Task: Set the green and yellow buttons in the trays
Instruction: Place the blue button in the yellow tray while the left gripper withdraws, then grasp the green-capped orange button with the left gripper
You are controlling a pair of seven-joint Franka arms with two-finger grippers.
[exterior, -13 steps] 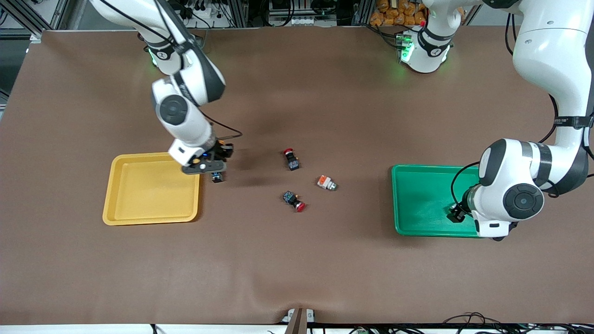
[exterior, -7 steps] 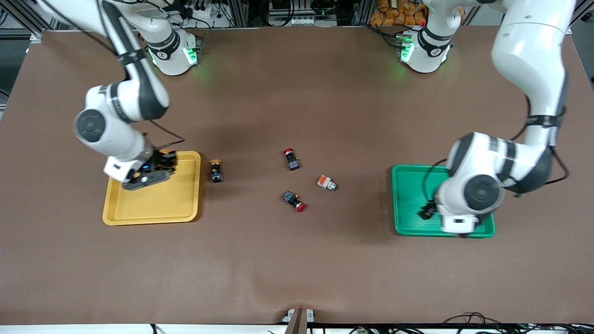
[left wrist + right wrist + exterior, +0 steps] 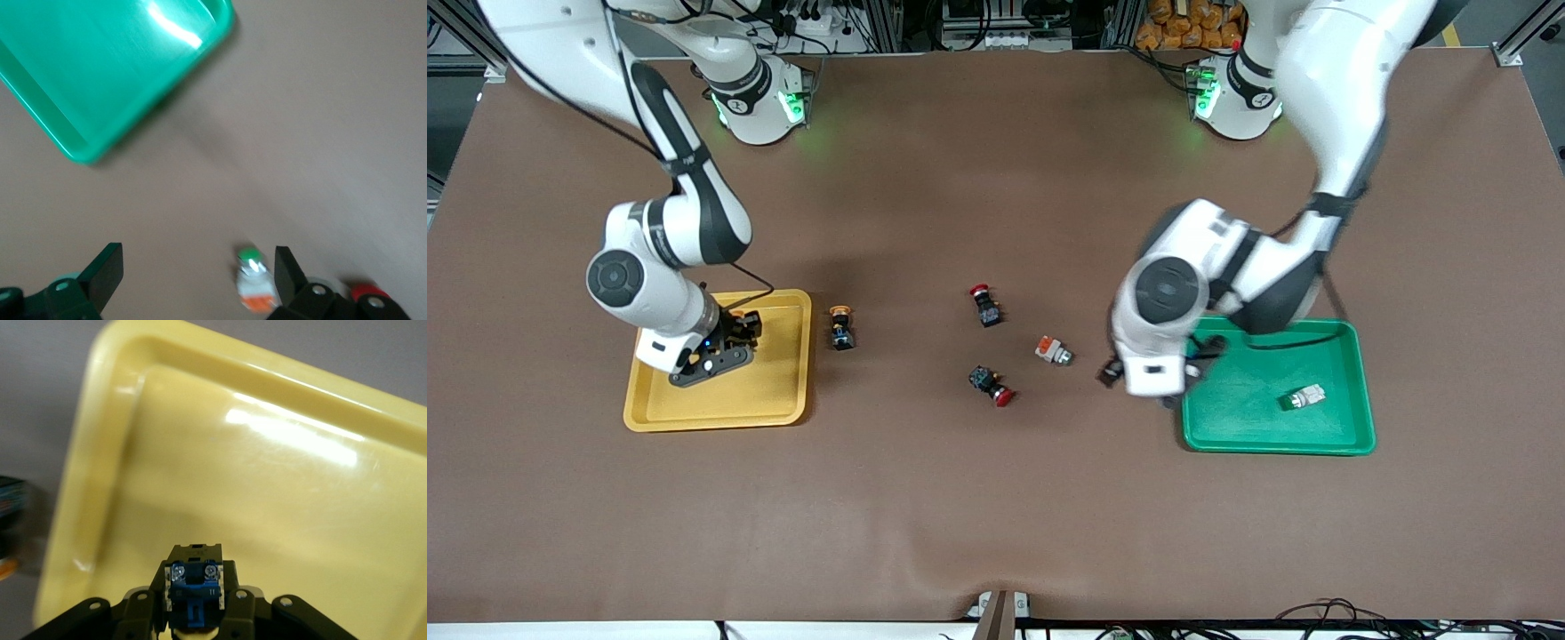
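My right gripper (image 3: 193,603) is shut on a black-bodied button (image 3: 193,583) with a blue terminal block, low over the yellow tray (image 3: 783,400). A second yellow-capped button (image 3: 840,326) lies on the table beside that tray. My left gripper (image 3: 197,267) stands open and holds nothing, over the table between the green tray (image 3: 1227,418) and a white button with an orange block (image 3: 1054,351). That button (image 3: 253,285) shows close to one finger. A white button with a green block (image 3: 1303,397) lies in the green tray.
Two black buttons with red caps (image 3: 984,305) (image 3: 991,385) lie mid-table near the white and orange one. The brown mat is bare toward the front camera and near both arm bases.
My right arm swung from beside the yellow tray to over it, still gripping its button. My left arm left the green tray for mid-table, uncovering the white and green button there.
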